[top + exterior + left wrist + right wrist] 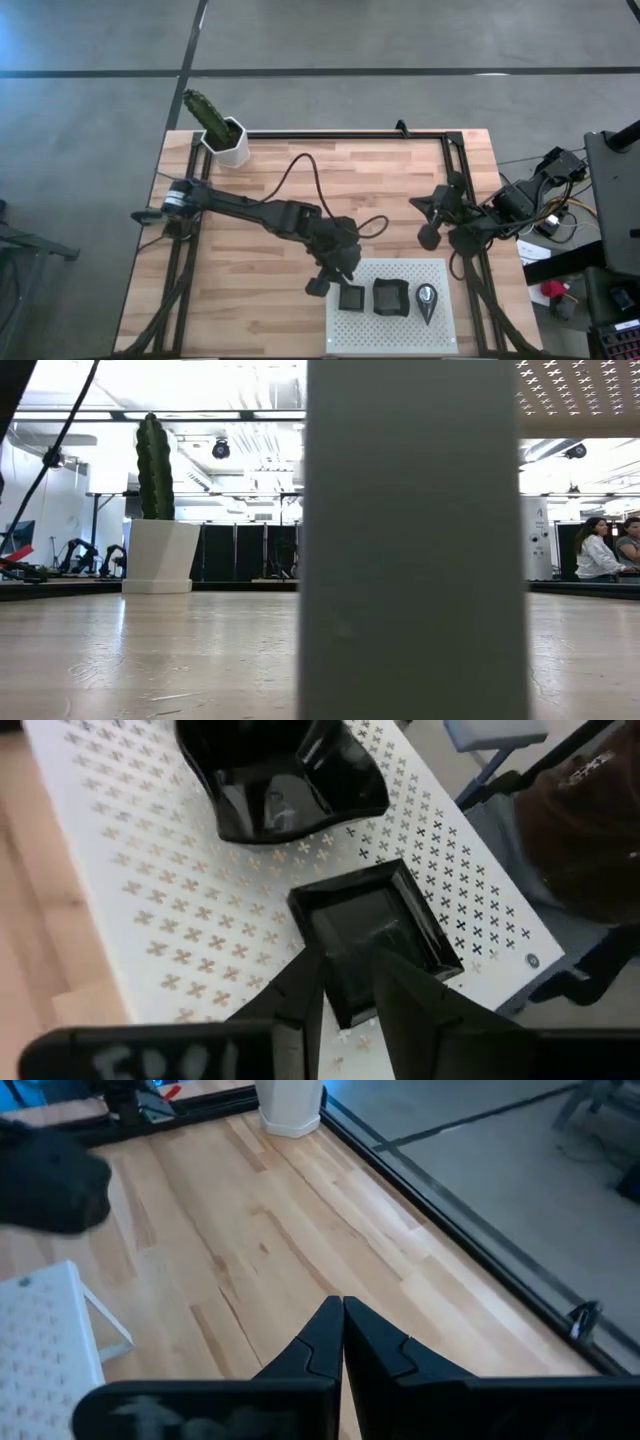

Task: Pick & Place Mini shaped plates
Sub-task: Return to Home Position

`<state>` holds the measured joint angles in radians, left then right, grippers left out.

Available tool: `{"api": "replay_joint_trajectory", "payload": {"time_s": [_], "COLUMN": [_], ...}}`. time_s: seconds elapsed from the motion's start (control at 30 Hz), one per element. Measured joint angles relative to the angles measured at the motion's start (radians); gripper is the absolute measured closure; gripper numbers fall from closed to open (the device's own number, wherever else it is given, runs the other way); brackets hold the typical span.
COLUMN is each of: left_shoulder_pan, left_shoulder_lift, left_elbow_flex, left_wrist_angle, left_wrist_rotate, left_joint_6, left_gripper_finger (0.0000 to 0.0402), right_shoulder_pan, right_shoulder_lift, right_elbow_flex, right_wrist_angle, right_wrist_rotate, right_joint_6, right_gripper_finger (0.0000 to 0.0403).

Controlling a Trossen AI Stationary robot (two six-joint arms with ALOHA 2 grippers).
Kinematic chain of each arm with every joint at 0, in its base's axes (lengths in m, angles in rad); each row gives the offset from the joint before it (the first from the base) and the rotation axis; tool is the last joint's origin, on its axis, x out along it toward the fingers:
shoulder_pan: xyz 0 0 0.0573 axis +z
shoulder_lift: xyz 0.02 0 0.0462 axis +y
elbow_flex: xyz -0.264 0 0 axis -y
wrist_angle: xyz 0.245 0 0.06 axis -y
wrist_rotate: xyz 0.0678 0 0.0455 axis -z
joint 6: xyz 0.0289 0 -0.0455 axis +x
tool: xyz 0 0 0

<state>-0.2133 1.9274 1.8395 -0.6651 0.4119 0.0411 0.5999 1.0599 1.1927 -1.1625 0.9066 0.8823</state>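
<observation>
Our left gripper (350,962), slightly parted and empty, straddled the rim of the square plate (385,925); retreating crookedly, we might snag it

A glossy black square plate (378,932) lies flat, just under the tips of the left gripper (348,970). The wavy-edged plate (280,775) sits just beyond it, upright. The teardrop plate (427,300) lies farthest off.

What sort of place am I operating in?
Probably an open-plan robotics lab or workshop: a pale wooden-plank table on a black metal frame, black partition panels beyond it, and people sitting in the background.
</observation>
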Motion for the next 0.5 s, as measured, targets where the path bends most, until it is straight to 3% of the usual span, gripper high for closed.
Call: {"api": "replay_joint_trajectory", "payload": {"time_s": [0.23,0.37,0.5], "left_shoulder_pan": [0.001,0.005,0.013], "left_shoulder_lift": [-0.048,-0.099,-0.161], "left_elbow_flex": [0.076,0.074,0.073], "left_wrist_angle": [-0.086,-0.095,-0.097], "left_wrist_rotate": [-0.212,-0.298,-0.336], "left_joint_6": [0.105,0.193,0.228], "left_gripper_finger": [0.034,0.039,0.0397], "right_shoulder_pan": [0.028,0.055,0.079], "right_shoulder_lift": [-0.011,-0.021,-0.05], "right_elbow_flex": [0.042,0.067,0.073], "right_wrist_angle": [0.004,0.031,0.063], "right_wrist_rotate": [-0.002,-0.002,-0.003], "right_joint_6": [-0.128,-0.241,-0.327], "right_gripper_finger": [0.0394,0.0394,0.0394]}}
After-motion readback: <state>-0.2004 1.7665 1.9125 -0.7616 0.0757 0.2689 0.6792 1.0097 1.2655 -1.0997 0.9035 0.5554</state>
